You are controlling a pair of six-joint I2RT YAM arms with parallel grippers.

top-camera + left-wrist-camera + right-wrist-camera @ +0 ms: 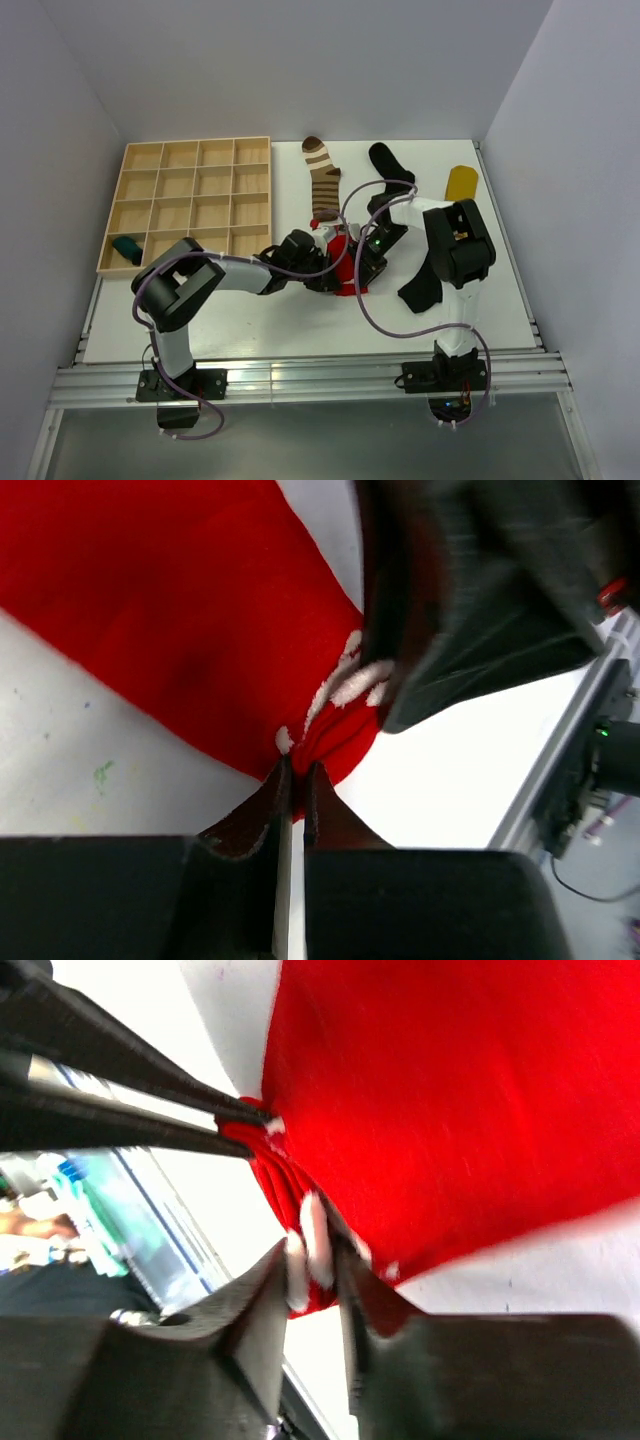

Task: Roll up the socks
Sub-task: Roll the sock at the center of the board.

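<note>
Where the two arms are meeting: the red sock [343, 262] is lying on the white bench [250, 325], near its middle, between the two wrists.
Left fingers [252, 818]: they are standing almost together and pinching a bunched corner of the red sock [170, 630], beside its white stitching.
Right fingers [250, 1310]: they are standing a little apart, with the edge of the red sock [450, 1110] and a white patch sitting between them; I cannot tell if they are pressing it.
Sock end: it is gathering in small folds between the two pairs of fingers.
Striped sock [323, 180]: brown and cream, it is lying stretched out just behind the red one.
Black sock [385, 160]: it is lying at the far side, right of the striped one.
Yellow sock [461, 182]: it is resting near the far right edge.
Second black sock [420, 285]: it is lying beside the right arm [455, 245], partly hidden.
Teal sock [127, 248]: it is sitting in the nearest left compartment of the wooden tray [200, 166].
</note>
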